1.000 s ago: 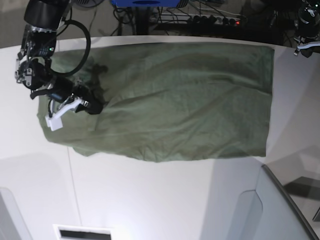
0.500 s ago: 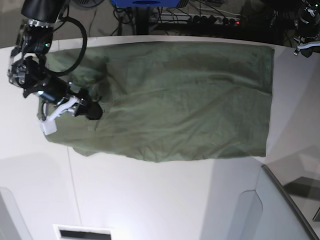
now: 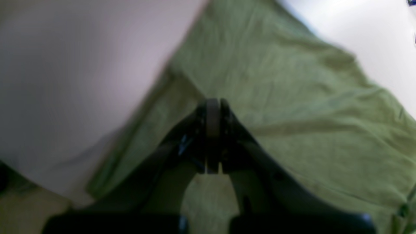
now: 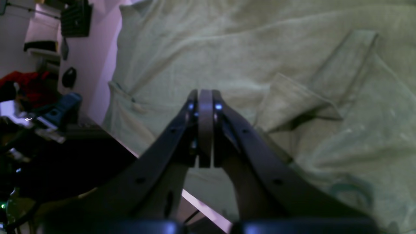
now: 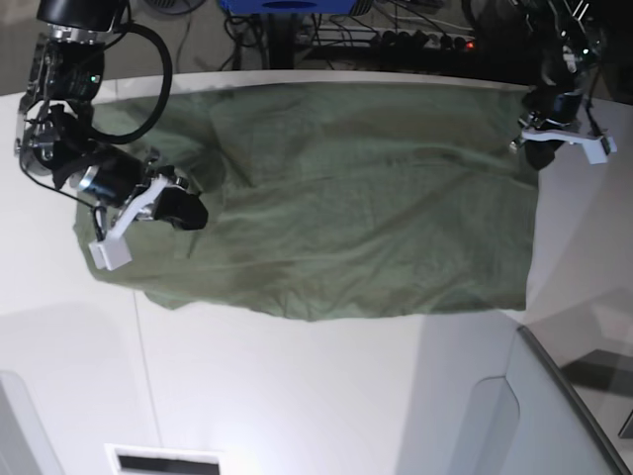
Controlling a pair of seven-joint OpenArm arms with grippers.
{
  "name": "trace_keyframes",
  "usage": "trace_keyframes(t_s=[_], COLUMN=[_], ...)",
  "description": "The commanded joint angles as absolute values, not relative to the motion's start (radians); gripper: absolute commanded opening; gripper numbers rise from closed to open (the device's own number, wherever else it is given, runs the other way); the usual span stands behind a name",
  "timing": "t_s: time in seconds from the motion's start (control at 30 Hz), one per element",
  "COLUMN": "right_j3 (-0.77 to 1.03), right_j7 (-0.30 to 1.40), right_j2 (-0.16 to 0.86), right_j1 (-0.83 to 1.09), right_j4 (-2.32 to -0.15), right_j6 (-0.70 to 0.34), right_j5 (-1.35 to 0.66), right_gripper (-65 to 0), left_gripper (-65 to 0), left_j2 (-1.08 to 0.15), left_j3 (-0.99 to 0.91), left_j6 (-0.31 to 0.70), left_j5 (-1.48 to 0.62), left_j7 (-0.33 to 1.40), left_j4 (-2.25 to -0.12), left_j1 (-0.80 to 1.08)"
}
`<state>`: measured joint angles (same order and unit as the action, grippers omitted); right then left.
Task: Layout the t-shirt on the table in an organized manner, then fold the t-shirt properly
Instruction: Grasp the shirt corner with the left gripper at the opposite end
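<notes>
The t-shirt [image 5: 346, 198] lies spread wide across the white tabletop [image 5: 297, 386], its collar end bunched under the right arm and hard to read, and the left wrist view is too blurred to show fine folds. The right pincer [image 4: 205, 107] hangs over a folded sleeve, pressed together on nothing. The left pincer [image 3: 213, 107], also pressed together and empty, hovers at the shirt's far corner.
</notes>
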<state>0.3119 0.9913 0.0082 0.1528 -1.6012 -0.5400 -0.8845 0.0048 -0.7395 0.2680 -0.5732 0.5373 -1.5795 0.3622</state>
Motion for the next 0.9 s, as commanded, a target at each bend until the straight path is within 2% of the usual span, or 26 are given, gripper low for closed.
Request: trace_keyframes(t_s=[0.0,0.07,0.17,0.3,0.4,0.57,0.73,0.87], right_j3=[0.341,0.390,0.495,0.585,0.582,0.572,0.417,0.389], right_j7=[0.974,0.972,0.972,0.946,0.905,0.886,0.828,0.742], right_j2=[0.024,0.025,0.038,0.113,0.170,0.179,0.176,0.173], right_j1=[0.150,0.154,0.154,0.114,0.104,0.085,-0.010,-0.051], right_j4=[-1.616,-1.616,-1.581,-1.412,-1.316,-1.300,-1.228,-1.138], right_j6=[-0.550,-0.547,-0.545,-0.549,-0.550,-0.552,-0.552,-0.549], right_j5=[-0.909,-0.909,-0.908,-0.908,-0.908,-0.906,-0.785,-0.713], right_gripper=[-62.1,-64.5,-64.7,-64.7,-64.7,-64.7,-64.7,-64.7], left_gripper=[-65.0,-65.0,-65.0,-65.0,-65.0,-65.0,-65.0,-65.0], left_j2=[-0.019,-0.031,-0.064,-0.107,-0.117,-0.125,-0.120,-0.125], left_j3=[-0.737,-0.736,-0.737,-0.739,-0.739,-0.737,-0.700,-0.651], left_j6=[0.278,0.278,0.278,0.278,0.278,0.278,0.278,0.274], left_j5=[-0.588,-0.588,-0.588,-0.588,-0.588,-0.593,-0.588,-0.587], left_j7=[0.516,0.516,0.515,0.506,0.432,0.398,0.400,0.400], left_j4=[-1.570,-1.518,-1.437,-1.357,-1.349,-1.392,-1.403,-1.379], left_j1=[0.355,0.346,0.344,0.349,0.372,0.394,0.302,0.243])
